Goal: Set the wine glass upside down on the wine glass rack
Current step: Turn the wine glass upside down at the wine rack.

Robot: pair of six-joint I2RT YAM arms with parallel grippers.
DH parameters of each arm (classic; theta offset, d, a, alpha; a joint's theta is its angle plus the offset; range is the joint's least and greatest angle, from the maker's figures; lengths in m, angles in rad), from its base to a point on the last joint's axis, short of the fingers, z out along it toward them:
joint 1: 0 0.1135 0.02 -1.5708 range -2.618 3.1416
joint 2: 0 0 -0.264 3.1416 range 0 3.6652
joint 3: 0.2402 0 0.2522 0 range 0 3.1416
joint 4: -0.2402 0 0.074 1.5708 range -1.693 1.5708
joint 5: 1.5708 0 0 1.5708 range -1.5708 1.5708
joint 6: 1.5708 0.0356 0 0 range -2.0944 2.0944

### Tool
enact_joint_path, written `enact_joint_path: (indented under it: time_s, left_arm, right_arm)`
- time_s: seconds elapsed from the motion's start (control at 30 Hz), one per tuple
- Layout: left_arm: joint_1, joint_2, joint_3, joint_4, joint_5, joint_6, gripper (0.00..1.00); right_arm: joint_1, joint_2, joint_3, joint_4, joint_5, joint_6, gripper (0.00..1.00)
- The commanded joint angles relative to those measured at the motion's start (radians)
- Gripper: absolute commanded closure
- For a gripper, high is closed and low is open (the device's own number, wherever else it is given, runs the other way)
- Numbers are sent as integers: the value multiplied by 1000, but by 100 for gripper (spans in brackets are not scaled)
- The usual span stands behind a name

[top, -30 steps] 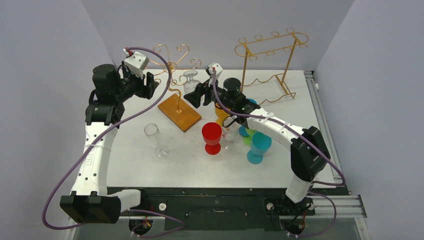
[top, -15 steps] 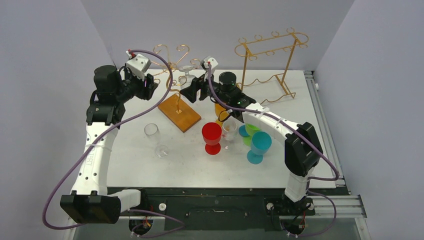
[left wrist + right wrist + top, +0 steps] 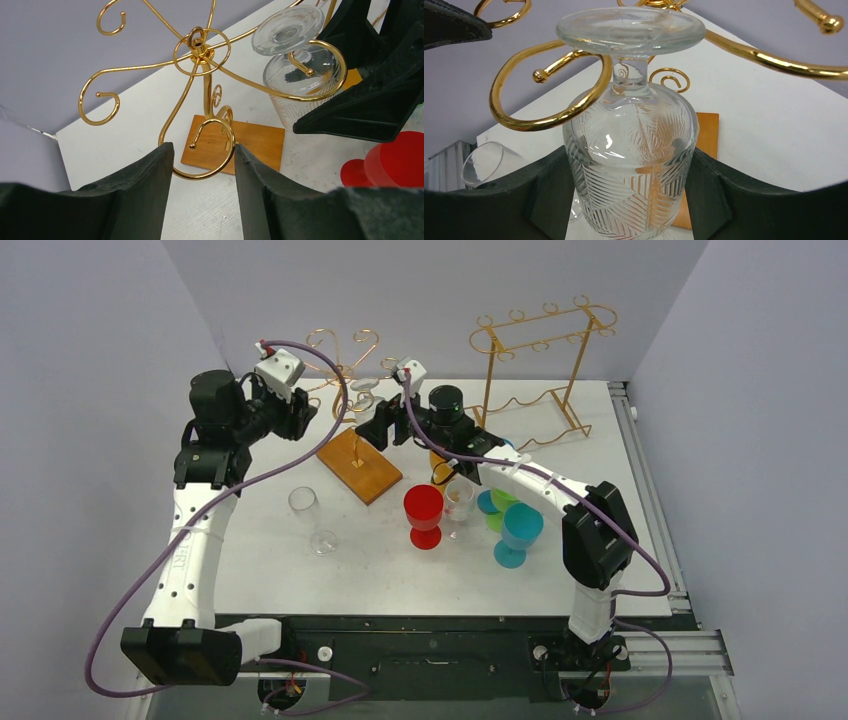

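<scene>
Now inverted, the wine glass [image 3: 634,150] has risen into the wine glass rack [image 3: 205,95], its stem beside a curl and the right gripper [image 3: 631,197] clasping its bowl. The left gripper [image 3: 204,150] narrows, half-open, around a lower curl, grip unconfirmed. Moving the stem into the curl looks next.

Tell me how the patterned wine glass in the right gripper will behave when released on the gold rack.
Probably fragile: the wine glass is clear glass, so the right gripper should squeeze gently. Its glossy bowl looks slippery. It may swing or slide off, since its stem sits only beside an open curl of the wine glass rack.
</scene>
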Motion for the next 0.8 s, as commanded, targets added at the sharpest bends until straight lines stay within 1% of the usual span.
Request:
enact_joint_path:
  time_s: [0.0,0.37,0.77]
  left_arm:
    - [-8,7,17,12,12,11,55]
    - [-9,14,17,16,30,2,56]
    - [-11,23,25,24,44,-4,57]
  right_arm:
    - [18,-5,82,83,2,-41,100]
    - [40,12,99,54,9,-82,100]
    - [51,10,73,93,28,-99,100]
